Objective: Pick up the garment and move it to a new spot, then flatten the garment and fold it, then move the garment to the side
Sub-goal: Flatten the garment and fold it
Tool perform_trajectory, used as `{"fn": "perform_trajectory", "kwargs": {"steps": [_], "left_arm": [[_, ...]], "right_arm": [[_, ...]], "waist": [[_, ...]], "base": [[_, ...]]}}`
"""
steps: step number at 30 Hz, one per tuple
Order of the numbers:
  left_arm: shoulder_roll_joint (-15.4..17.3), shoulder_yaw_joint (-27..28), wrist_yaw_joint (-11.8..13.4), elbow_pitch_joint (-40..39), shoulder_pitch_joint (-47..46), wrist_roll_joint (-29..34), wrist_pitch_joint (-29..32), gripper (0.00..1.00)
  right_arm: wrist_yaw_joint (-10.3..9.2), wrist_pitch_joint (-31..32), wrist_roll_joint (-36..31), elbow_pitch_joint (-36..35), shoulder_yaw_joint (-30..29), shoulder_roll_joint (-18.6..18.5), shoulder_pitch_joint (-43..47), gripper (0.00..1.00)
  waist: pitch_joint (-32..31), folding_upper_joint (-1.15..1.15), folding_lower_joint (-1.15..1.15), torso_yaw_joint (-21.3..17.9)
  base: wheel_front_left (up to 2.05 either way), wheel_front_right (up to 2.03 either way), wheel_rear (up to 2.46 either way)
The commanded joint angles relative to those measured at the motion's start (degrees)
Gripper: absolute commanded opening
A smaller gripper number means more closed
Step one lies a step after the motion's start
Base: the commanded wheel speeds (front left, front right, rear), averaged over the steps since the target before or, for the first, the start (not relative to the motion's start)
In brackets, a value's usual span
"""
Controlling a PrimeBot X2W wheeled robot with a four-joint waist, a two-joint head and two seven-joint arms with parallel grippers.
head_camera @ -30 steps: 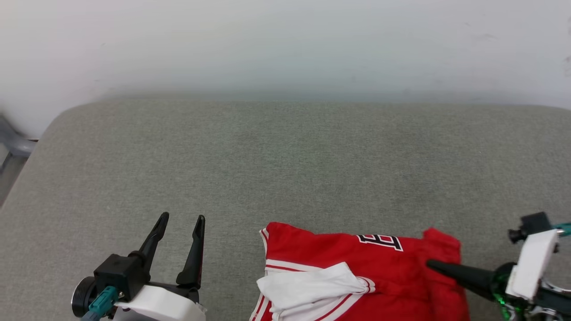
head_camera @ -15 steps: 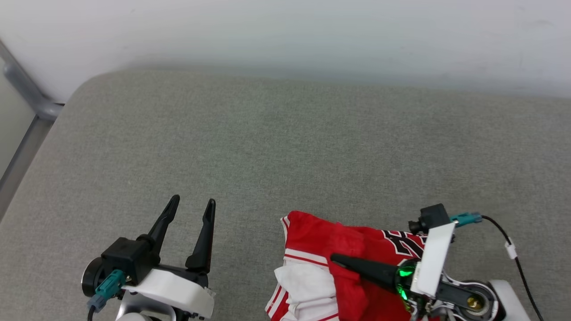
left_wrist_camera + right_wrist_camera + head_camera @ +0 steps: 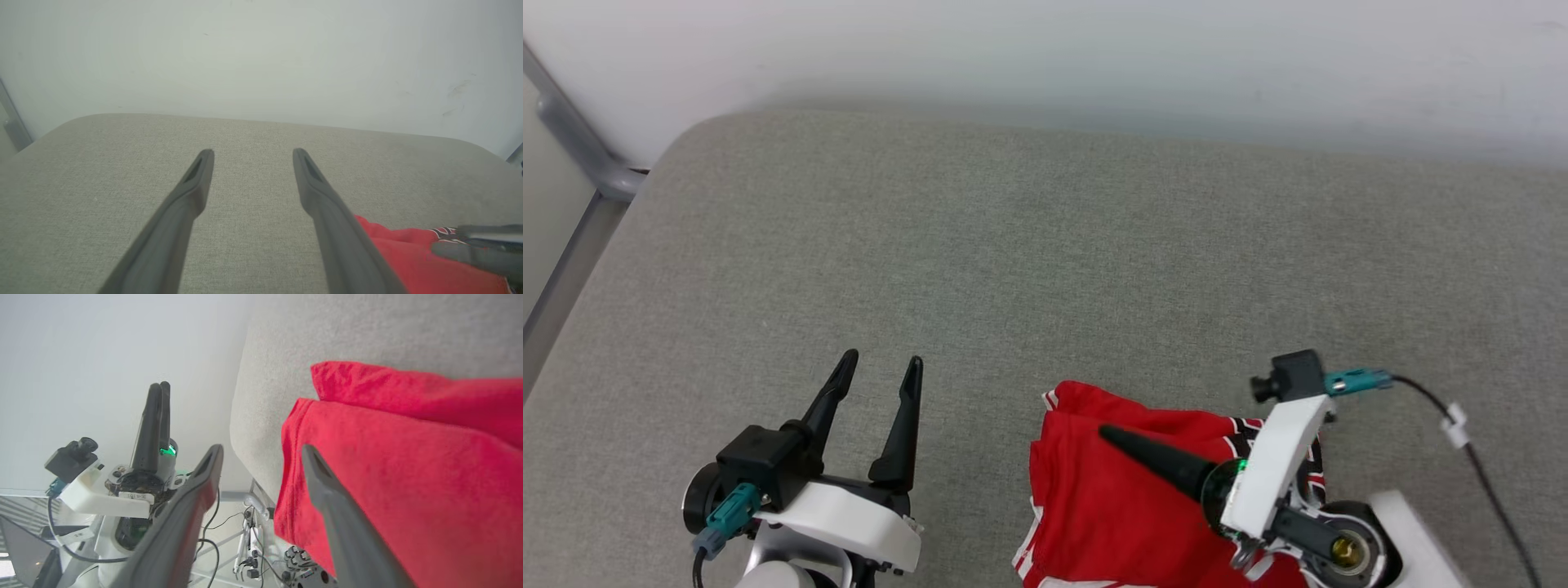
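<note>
The garment (image 3: 1111, 506) lies folded on the grey cushion (image 3: 1045, 261) at the lower middle, its plain red side up and a strip of black lettering at its right edge. My right gripper (image 3: 1104, 431) lies low over it, pointing left. In the right wrist view its jaws (image 3: 261, 448) stand apart with nothing between them, and the red garment (image 3: 408, 465) lies just beyond one finger. My left gripper (image 3: 882, 359) is open over bare cushion, left of the garment. The left wrist view shows its spread fingers (image 3: 253, 151) and a corner of the garment (image 3: 408, 261).
A pale wall rises behind the cushion. A grey metal frame (image 3: 572, 139) runs past its rounded left corner. Bare cushion stretches ahead of and to the left of the garment. A cable (image 3: 1462, 441) trails from my right wrist.
My right gripper has carried the garment's right edge leftward over the rest, covering the white sleeve, and has opened. The head camera has shifted; the left gripper stays open.
</note>
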Motion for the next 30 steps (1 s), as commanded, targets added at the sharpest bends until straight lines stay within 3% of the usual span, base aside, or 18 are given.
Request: {"fn": "perform_trajectory", "kwargs": {"steps": [1, 5, 9, 14, 19, 24, 30], "left_arm": [[-0.2, 0.2, -0.1, 0.1, 0.0, 0.3, -0.3, 1.0], [0.0, 0.6, 0.3, 0.4, 0.7, 0.5, -0.3, 1.0], [0.0, 1.1, 1.0, 0.4, 1.7, 0.4, -0.4, 1.0], [0.4, 2.1, 1.8, 0.7, 3.2, -0.3, -0.5, 1.0], [0.6, 3.3, 2.5, 1.5, 5.0, -0.4, -0.6, 1.0], [0.4, 4.2, 2.8, 2.1, 6.6, 0.2, -0.7, 1.0], [-0.3, 4.9, 2.3, 2.4, 8.3, 1.4, -0.7, 1.0]], "right_arm": [[-0.02, -2.0, -2.2, -1.3, 0.2, -1.5, -0.6, 1.0], [-0.02, -11.3, -13.5, -4.0, 1.1, -5.2, 0.1, 1.0], [-0.02, -19.6, -25.5, -4.6, -2.0, -8.0, 2.0, 1.0], [-0.02, -26.8, -42.0, -6.5, -11.2, -9.1, 5.1, 1.0], [-0.02, -32.8, -54.7, -11.7, -20.8, -7.4, 9.5, 1.0], [-0.02, -37.4, -60.8, -17.8, -24.3, -4.7, 13.7, 1.0], [-0.02, -38.0, -62.3, -22.0, -23.9, -1.5, 19.4, 1.0]], "waist": [[-0.4, 0.0, 0.0, -0.3], [-1.5, 0.0, 0.0, -1.2], [-2.7, 0.0, 0.0, -2.5], [-4.1, 0.0, 0.0, -4.5], [-6.0, 0.0, 0.0, -6.5], [-7.7, 0.0, 0.0, -8.3], [-9.0, 0.0, 0.0, -9.7]], "base": [[0.0, 0.0, 0.0], [0.0, 0.0, 0.0], [0.0, 0.0, 0.0], [0.0, 0.0, 0.0], [0.0, 0.0, 0.0], [0.0, 0.0, 0.0], [0.0, 0.0, 0.0]]}}
